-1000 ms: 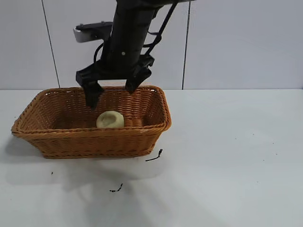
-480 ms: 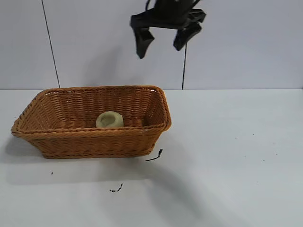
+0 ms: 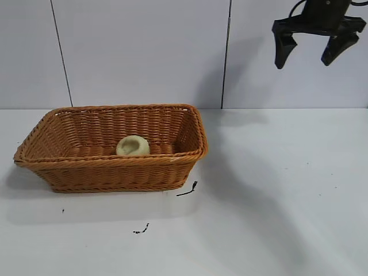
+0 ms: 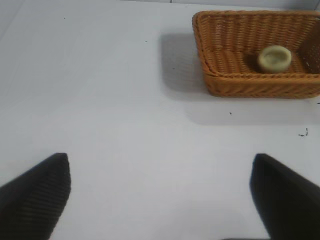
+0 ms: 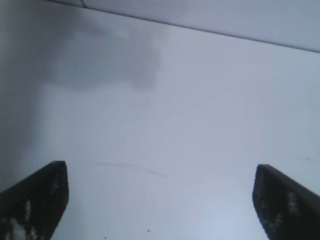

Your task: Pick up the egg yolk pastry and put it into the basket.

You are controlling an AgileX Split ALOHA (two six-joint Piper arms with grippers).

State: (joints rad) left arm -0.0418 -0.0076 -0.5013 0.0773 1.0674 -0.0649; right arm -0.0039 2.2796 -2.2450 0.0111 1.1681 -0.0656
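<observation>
The pale yellow egg yolk pastry (image 3: 133, 145) lies inside the orange-brown wicker basket (image 3: 115, 169) at the table's left, and also shows as the pastry (image 4: 274, 58) within the basket (image 4: 250, 85) in the left wrist view. My right gripper (image 3: 310, 60) hangs open and empty high at the upper right, far from the basket; its wrist view sees only bare table between its fingers (image 5: 37, 200). The left gripper (image 4: 160, 200) is open over bare table, some way from the basket, with nothing between its fingers.
Two small dark scraps (image 3: 188, 189) (image 3: 141, 230) lie on the white table in front of the basket. A grey panelled wall (image 3: 144, 52) stands behind. The table's right half holds only faint specks.
The right gripper rose from just over the basket and swung up and to the right, staying open. The pastry stayed in the basket.
</observation>
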